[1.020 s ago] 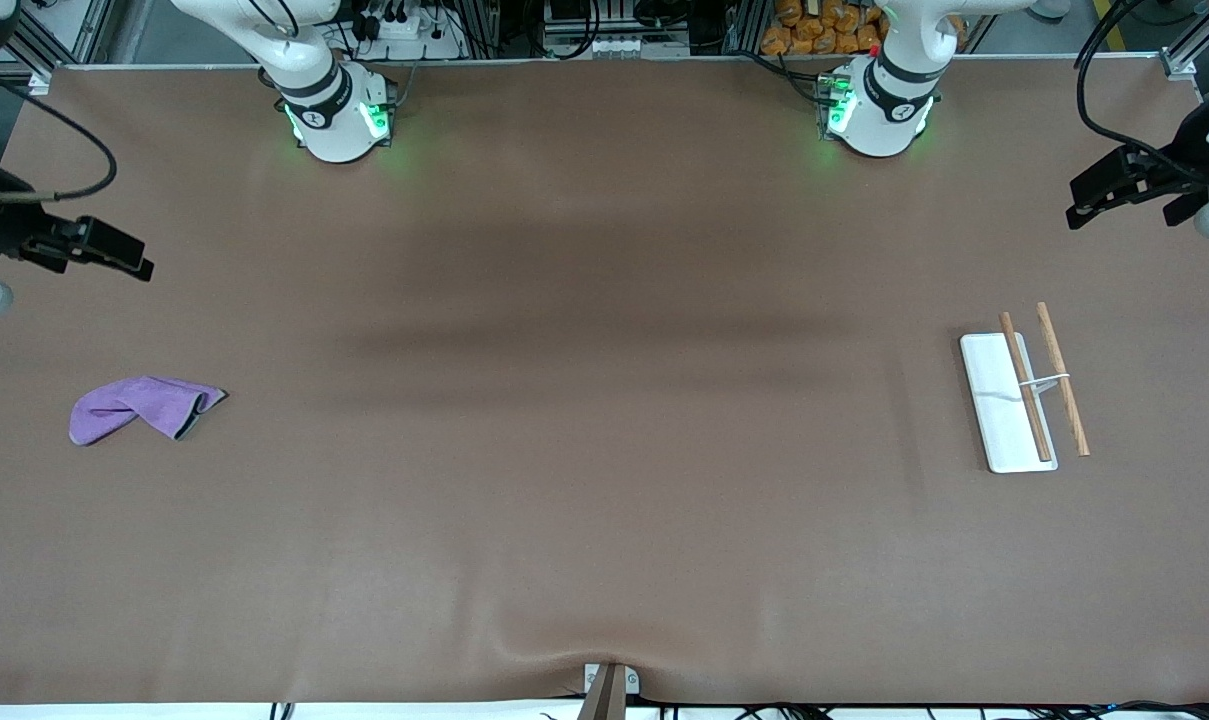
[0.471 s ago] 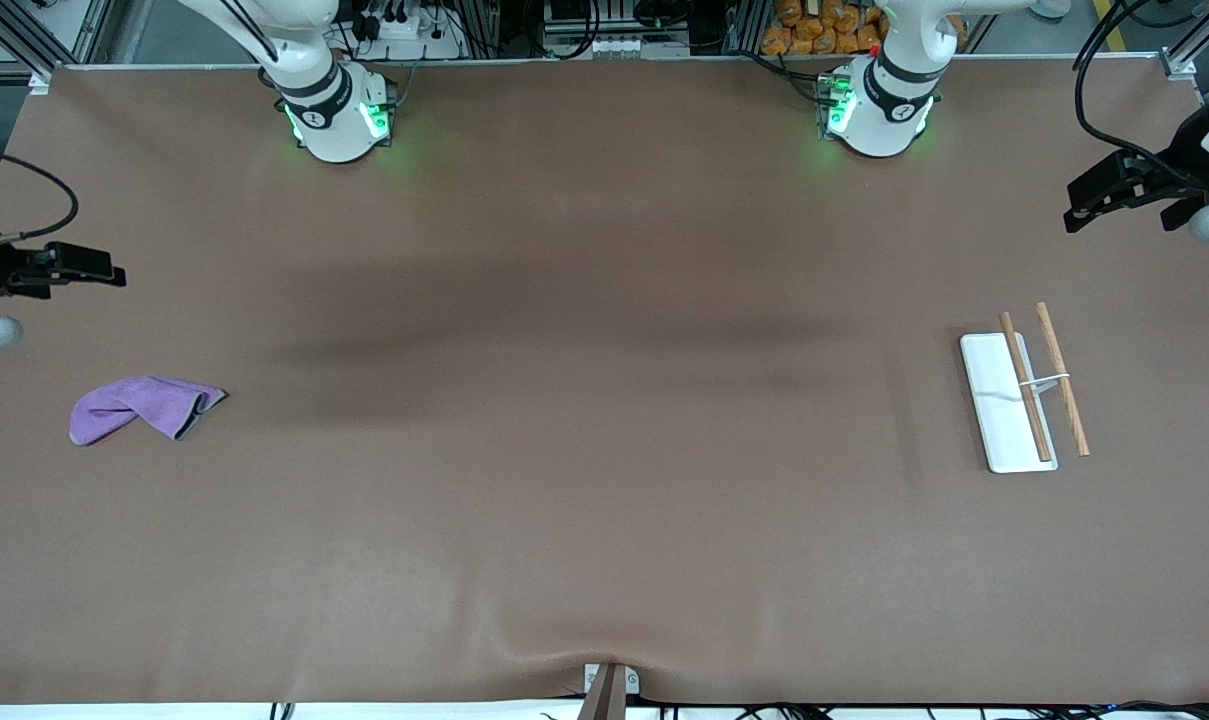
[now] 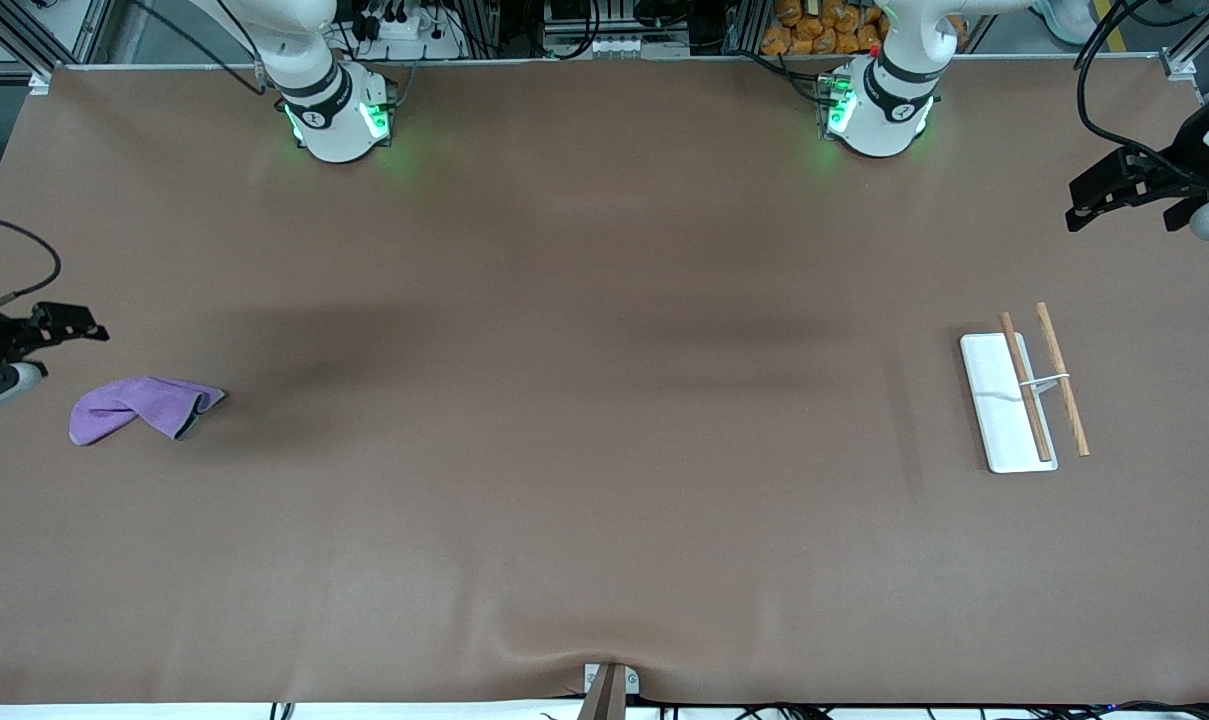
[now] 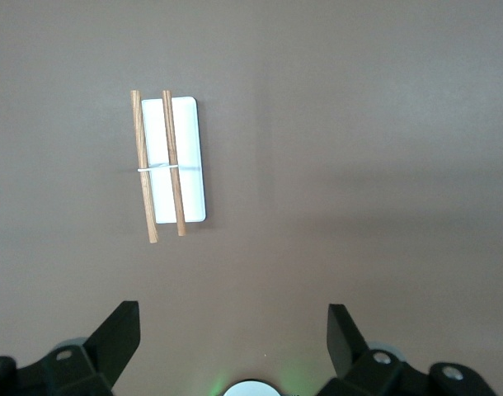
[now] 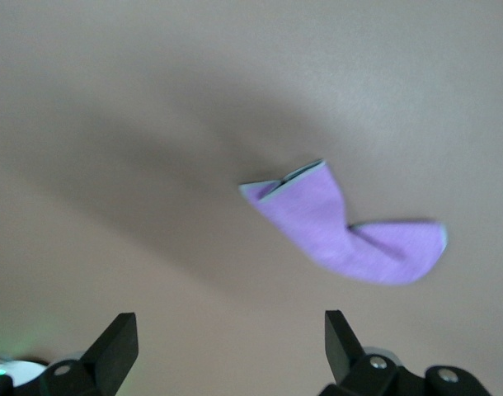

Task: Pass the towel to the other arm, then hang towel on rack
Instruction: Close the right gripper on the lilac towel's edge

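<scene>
At the left edge of the front view, our right gripper (image 3: 64, 330) hangs over bare table just above the towel (image 3: 144, 405), fingers spread wide and empty. The towel lies crumpled, purple with a dark edge. We should come straight down on its raised fold and pinch deep, leaving a free end for the handover. In the upper right of that view our left gripper (image 3: 1114, 190) waits, also wide and empty, over the table above the rack (image 3: 1024, 390).
</scene>
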`<state>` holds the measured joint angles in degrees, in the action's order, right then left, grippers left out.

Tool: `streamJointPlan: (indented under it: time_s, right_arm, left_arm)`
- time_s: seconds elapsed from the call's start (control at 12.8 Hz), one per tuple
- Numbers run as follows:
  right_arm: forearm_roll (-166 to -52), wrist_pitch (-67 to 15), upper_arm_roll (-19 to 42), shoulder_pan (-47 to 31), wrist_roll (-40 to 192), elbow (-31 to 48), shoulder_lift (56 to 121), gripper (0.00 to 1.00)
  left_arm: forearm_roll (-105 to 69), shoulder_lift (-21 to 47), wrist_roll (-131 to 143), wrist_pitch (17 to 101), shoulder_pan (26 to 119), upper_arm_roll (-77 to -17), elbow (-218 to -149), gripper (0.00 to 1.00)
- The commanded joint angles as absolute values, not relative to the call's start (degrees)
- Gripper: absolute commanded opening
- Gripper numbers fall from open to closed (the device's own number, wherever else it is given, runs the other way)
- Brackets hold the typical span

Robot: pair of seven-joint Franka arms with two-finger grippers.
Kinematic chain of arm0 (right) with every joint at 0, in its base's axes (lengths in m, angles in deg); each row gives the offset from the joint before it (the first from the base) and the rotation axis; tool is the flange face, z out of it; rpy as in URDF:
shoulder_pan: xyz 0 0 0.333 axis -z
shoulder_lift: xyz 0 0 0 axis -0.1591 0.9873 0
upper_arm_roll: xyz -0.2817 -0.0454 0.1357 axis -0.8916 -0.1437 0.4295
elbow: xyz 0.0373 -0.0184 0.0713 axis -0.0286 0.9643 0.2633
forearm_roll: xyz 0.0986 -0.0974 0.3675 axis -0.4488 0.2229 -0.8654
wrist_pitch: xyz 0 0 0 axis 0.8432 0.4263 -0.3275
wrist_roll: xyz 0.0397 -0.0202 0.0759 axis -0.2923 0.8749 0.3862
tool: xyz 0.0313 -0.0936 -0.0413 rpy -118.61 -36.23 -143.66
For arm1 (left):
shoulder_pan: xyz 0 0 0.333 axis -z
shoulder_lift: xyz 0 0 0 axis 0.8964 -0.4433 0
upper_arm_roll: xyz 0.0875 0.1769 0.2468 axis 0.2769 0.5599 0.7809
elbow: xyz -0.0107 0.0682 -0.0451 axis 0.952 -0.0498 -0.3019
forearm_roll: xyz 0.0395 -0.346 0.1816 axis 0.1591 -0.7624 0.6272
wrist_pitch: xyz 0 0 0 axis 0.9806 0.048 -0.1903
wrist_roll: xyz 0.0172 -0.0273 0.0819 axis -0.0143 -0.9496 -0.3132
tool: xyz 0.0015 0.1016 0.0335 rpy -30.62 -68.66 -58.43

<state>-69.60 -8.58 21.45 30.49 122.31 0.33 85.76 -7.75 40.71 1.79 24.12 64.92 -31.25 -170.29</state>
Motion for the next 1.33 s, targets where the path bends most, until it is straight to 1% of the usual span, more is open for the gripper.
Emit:
streamJointPlan:
  time_s: [0.0,0.16,0.47,0.55,0.63,0.86,0.94,1.02,1.25]
  right_arm:
    - [-67.7,-15.1,22.4,32.8,138.2,-0.4,89.2,1.0]
    - [-67.6,-20.3,22.4,34.8,150.6,-0.4,91.9,1.0]
    - [-68.2,-22.3,22.5,38.6,162.9,0.4,94.5,1.0]
    - [-68.5,-24.0,22.6,39.8,166.2,1.2,95.4,1.0]
    - [-69.1,-26.6,22.7,40.8,169.5,2.4,95.9,0.96]
    - [-70.9,-33.0,22.7,42.2,173.4,7.0,95.9,0.96]
    - [-71.2,-36.3,22.7,43.1,175.1,8.9,95.9,0.94]
    - [-71.3,-38.5,22.8,43.3,177.1,10.2,95.9,0.89]
    - [-71.3,-42.3,23.0,44.6,179.7,12.0,96.9,0.86]
  left_arm:
    - [-7.3,40.4,0.5,24.0,64.6,-31.5,-169.3,1.0]
    - [-7.3,40.4,0.5,24.0,64.6,-31.5,-169.3,1.0]
    - [-7.6,40.1,0.5,24.1,64.6,-31.5,-169.4,1.0]
    - [-7.6,39.9,0.5,24.1,64.6,-31.5,-169.4,1.0]
    - [-7.6,39.9,0.5,24.1,64.6,-31.5,-169.3,1.0]
    - [-8.3,39.3,0.6,24.2,64.7,-31.5,-169.3,1.0]
    - [-8.4,39.1,0.5,24.2,64.7,-31.5,-169.2,1.0]
    - [-8.4,39.1,0.6,24.2,64.7,-31.5,-169.2,1.0]
    - [-8.4,39.1,0.5,24.2,64.7,-31.5,-169.2,1.0]
